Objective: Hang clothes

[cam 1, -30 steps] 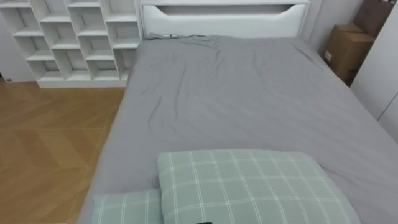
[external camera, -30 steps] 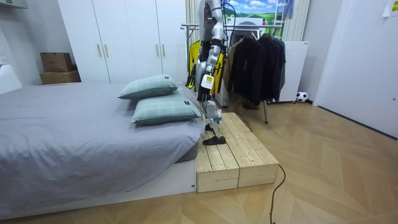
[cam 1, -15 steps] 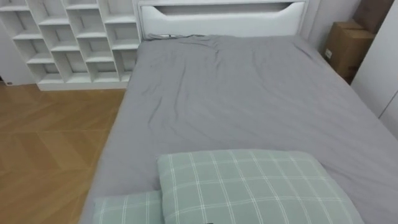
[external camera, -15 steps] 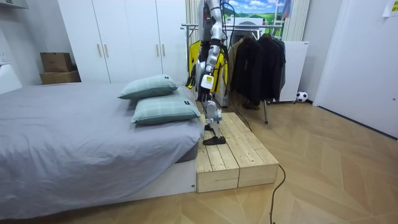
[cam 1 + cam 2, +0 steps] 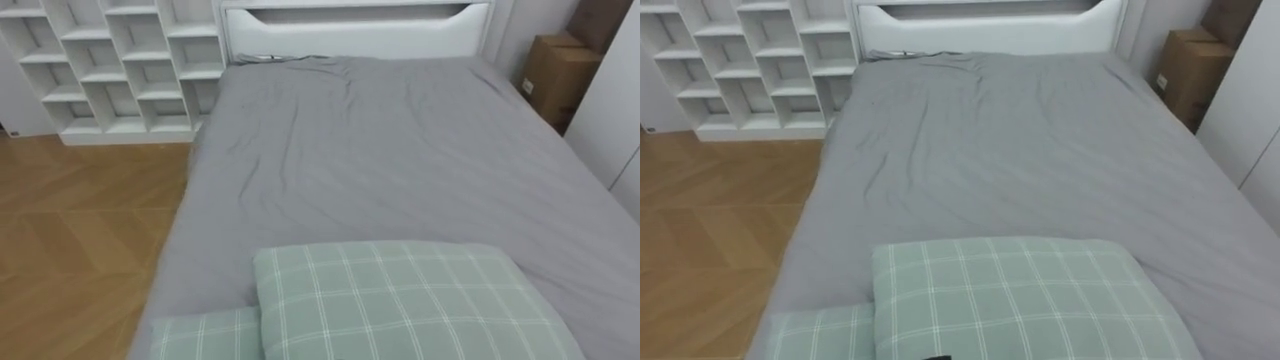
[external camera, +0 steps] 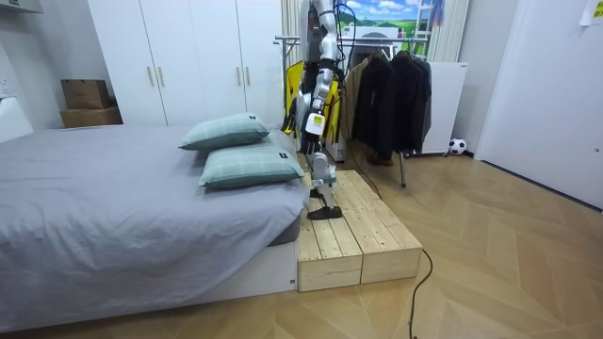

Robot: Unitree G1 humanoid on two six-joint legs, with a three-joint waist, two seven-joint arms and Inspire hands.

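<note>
A wide bed under a smooth grey sheet (image 5: 400, 150) runs from the bottom of the frame up to a white padded headboard (image 5: 360, 30) at the top centre. On the sheet, at the lower centre, lies a large pale green checked pillow (image 5: 400, 300); it overlaps a second pillow of the same cloth (image 5: 205, 335) at the lower left. The sheet shows faint creases and hangs over the bed's left side but stops short of the brown herringbone wood floor (image 5: 70, 230). On that floor, in the upper left corner, stands a white cubby shelf unit (image 5: 120, 65).
</note>
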